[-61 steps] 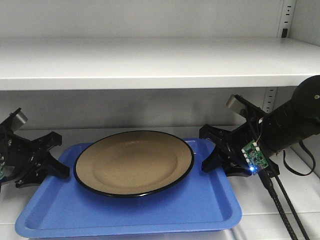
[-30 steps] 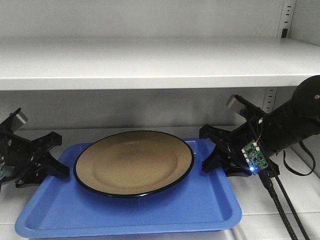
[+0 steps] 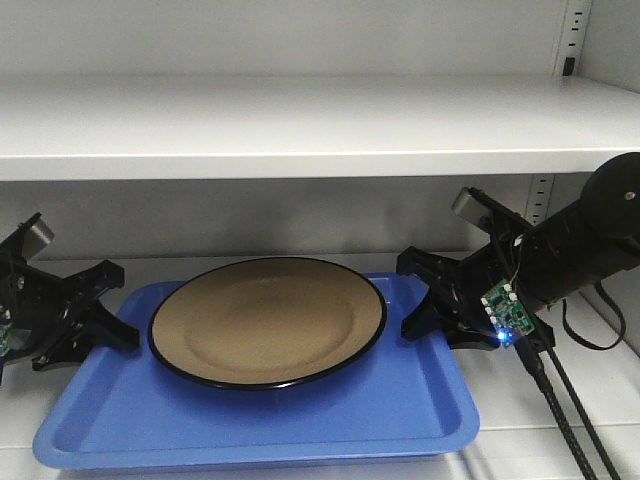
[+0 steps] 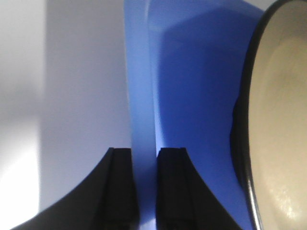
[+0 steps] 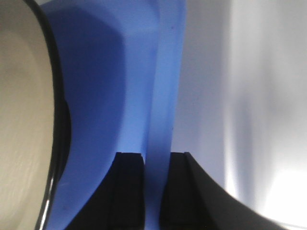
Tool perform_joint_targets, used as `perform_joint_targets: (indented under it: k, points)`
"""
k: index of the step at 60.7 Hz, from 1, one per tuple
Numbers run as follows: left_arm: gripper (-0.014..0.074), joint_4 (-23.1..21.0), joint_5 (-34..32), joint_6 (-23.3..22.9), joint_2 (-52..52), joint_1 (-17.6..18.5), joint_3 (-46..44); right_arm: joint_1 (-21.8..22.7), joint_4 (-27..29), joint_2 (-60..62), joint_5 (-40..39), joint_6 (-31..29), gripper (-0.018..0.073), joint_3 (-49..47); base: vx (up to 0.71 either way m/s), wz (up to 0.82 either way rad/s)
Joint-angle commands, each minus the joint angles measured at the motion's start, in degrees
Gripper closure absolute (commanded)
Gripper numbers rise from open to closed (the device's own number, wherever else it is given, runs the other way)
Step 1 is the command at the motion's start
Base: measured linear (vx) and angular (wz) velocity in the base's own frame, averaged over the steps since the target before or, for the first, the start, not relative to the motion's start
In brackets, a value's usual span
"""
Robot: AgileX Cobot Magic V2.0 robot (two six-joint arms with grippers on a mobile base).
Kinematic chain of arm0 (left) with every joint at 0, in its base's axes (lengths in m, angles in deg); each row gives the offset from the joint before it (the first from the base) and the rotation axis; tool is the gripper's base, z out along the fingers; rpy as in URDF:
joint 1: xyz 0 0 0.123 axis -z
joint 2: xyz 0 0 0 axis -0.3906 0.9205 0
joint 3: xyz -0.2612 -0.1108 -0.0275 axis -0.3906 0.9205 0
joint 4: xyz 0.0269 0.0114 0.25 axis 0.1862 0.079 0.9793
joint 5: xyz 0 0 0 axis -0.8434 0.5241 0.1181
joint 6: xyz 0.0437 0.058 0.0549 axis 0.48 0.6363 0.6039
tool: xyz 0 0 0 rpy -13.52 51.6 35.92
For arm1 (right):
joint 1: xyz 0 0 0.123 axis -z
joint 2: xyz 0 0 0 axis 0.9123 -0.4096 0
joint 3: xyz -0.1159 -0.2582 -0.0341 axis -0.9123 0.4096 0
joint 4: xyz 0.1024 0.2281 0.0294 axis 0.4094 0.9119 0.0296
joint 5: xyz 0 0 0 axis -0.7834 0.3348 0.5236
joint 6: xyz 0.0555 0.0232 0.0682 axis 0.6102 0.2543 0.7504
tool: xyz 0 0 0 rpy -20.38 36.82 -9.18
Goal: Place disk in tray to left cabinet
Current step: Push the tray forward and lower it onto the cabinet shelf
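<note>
Front-facing view: the round tan plate with a black rim lies in the bright blue plastic tray above the pale grey cabinet's lower shelf. Left gripper and right gripper each pinch the tray's side rim between their fingers.

Black cables and a small green circuit board, blue-lit.
</note>
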Motion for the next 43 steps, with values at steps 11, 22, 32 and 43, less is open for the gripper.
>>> perform_joint_targets:
  k: [11, 22, 32, 43]
  points:
    - [0.0589, -5.75, -8.98, 0.33, -2.78, 1.32, -2.09, -1.06, 6.27, -1.45, -7.15, -0.93, 0.0560, -2.22, 0.00, 0.00]
    - [0.0566, -3.44, -10.25, 0.41, -1.68, 1.32, -2.09, -1.06, 6.32, -3.31, -9.64, -1.11, 0.0558, -2.22, 0.00, 0.00]
    - [0.0512, -3.24, -8.14, 0.46, 1.09, 1.32, -2.09, -1.06, 5.58, -4.33, -10.82, -4.99, 0.0547, -2.22, 0.00, 0.00]
    - [0.0377, -3.29, -7.39, 0.60, 2.64, 1.32, -2.09, -1.06, 4.98, -4.29, -10.81, -9.46, 0.0504, -2.22, 0.00, 0.00]
